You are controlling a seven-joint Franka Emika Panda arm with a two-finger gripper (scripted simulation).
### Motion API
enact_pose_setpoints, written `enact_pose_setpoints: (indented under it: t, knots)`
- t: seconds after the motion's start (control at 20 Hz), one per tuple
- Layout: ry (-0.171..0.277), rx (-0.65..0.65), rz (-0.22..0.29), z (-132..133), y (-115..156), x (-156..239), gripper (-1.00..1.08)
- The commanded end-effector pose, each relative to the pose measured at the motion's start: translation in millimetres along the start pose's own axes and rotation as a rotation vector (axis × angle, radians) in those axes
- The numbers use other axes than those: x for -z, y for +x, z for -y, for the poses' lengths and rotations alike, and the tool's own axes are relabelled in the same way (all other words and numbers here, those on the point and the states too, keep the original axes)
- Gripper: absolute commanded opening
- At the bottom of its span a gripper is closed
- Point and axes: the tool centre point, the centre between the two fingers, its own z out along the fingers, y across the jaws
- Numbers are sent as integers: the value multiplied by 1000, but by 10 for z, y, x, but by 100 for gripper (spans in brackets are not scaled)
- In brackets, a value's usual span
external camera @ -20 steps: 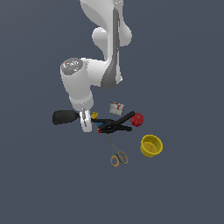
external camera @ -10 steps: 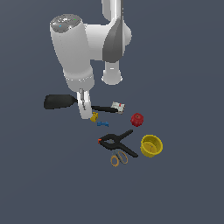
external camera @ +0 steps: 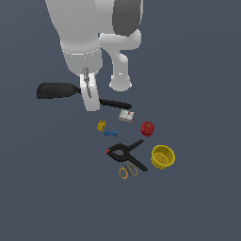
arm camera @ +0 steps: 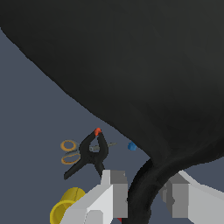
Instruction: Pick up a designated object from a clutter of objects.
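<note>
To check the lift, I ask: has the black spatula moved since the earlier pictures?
Yes. Against the yellow cup, which stayed put, the black spatula has gone up and toward the exterior view's left, in the gripper.

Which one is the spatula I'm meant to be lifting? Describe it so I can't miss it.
Start at the white arm's claw: the spatula runs under it, oval head toward the exterior view's left. It is all black and the longest item, unlike the shorter orange-tipped clamp by the yellow cup.
</note>
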Motion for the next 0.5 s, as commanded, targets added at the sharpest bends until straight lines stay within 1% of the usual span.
enact_pose_setpoints:
  t: [0.0, 0.2, 0.45]
  knots:
    - [0, 0, 0, 21, -20, 149, -100]
    - [1, 1, 1, 48, -41, 292, -100]
    - [1, 1, 1, 61, -49, 356, -100]
